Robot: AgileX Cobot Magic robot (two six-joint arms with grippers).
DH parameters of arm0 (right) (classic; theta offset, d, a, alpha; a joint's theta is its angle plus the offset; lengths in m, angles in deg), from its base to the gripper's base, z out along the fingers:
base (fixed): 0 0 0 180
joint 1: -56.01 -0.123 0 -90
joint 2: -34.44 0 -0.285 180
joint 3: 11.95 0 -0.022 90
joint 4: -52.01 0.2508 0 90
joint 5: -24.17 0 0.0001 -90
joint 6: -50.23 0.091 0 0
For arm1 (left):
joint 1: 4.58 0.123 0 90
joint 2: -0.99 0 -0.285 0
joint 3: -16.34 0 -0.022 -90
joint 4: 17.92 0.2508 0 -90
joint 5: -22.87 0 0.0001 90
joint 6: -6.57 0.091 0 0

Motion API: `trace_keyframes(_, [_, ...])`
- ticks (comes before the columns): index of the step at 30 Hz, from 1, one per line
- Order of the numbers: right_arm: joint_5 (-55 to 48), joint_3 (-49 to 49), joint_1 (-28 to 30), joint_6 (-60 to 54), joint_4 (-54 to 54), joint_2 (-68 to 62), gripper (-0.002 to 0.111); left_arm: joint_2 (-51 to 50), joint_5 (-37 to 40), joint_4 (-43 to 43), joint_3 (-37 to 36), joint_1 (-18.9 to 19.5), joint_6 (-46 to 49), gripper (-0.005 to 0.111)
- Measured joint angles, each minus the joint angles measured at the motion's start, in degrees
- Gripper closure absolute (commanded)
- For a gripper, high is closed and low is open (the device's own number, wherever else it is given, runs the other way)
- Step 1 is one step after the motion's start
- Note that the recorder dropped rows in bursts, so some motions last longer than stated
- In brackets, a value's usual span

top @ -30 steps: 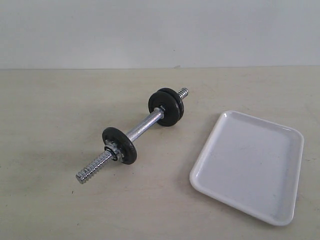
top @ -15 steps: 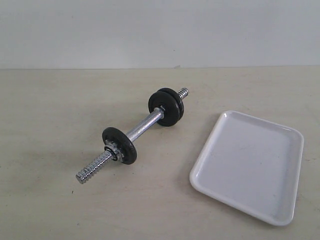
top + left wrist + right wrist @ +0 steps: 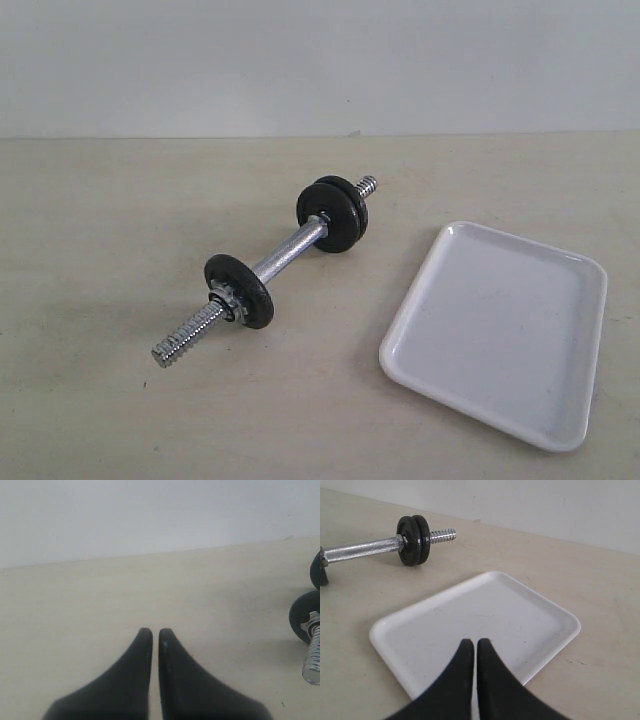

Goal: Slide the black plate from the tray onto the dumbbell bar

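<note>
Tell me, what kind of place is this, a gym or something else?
Probably a robot test bench, not a gym: a bare pale table against a plain white wall, holding just a small dumbbell bar and a white tray, plus the left gripper and right gripper, both shut.

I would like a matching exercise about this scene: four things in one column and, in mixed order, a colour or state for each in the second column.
1 tray
2 dumbbell bar
3 left gripper
4 pair of black discs

a chrome, threaded at both ends
b shut, holding nothing
c white, nothing in it
d side by side on the bar

Pairs: 1-c, 2-a, 3-b, 4-d
</note>
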Motion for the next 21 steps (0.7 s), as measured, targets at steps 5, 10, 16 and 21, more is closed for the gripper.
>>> trace_keyframes(5, [0.00,0.00,3.41,0.00,0.00,0.00,0.108,0.00,0.00,0.00,0.00,0.00,0.00,0.102])
trace_keyframes(10, [0.00,0.00,8.75,0.00,0.00,0.00,0.108,0.00,0.00,0.00,0.00,0.00,0.00,0.102])
trace_keyframes(16, [0.00,0.00,11.67,0.00,0.04,0.00,0.108,0.00,0.00,0.00,0.00,0.00,0.00,0.102])
trace_keyframes(21, [0.00,0.00,11.91,0.00,0.26,0.00,0.108,0.00,0.00,0.00,0.00,0.00,0.00,0.102])
